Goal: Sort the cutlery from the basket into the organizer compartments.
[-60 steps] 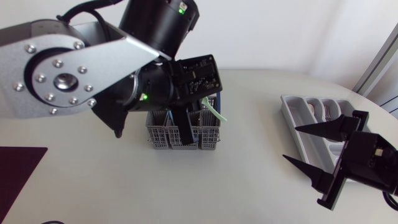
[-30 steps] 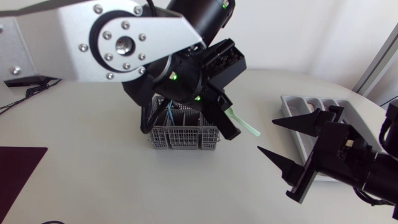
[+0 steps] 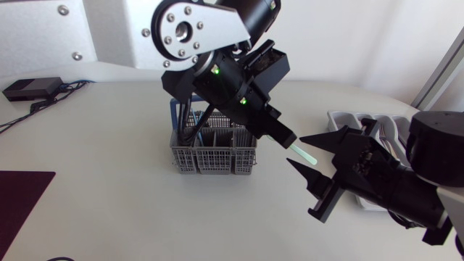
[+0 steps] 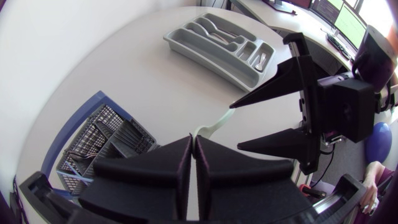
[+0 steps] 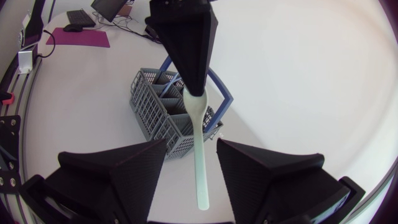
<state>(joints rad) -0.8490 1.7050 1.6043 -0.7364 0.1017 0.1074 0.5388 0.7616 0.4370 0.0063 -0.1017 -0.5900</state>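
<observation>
Pale green plastic, the utensil (image 3: 303, 154) juts from the left gripper (image 3: 285, 135), which is clenched on one end of it, out past the basket (image 3: 214, 154) and above the bench (image 3: 109, 203). Seen from overhead, its free end reaches into the gap of the right gripper (image 3: 296, 151), whose fingers stand spread. The organizer (image 3: 341, 119) lies behind the right gripper, partly hidden by that arm.

Left wrist view: the left gripper (image 4: 193, 140) is pressed tight on the utensil (image 4: 214, 121), which slants off to the right, toward the right gripper (image 4: 236, 126). The organizer (image 4: 217, 40) is farther ahead and the basket (image 4: 99, 140) is beside and below.

Right wrist view: the utensil (image 5: 198, 149) lies lengthwise between the fingers of the right gripper (image 5: 191, 146), apart from both, its long axis in line with them. The left gripper (image 5: 194, 87) pinches the far end, above the basket (image 5: 168, 115). This looks like a hand-over: the right gripper is nearer the organizer, and I judge it need only close on the shaft
</observation>
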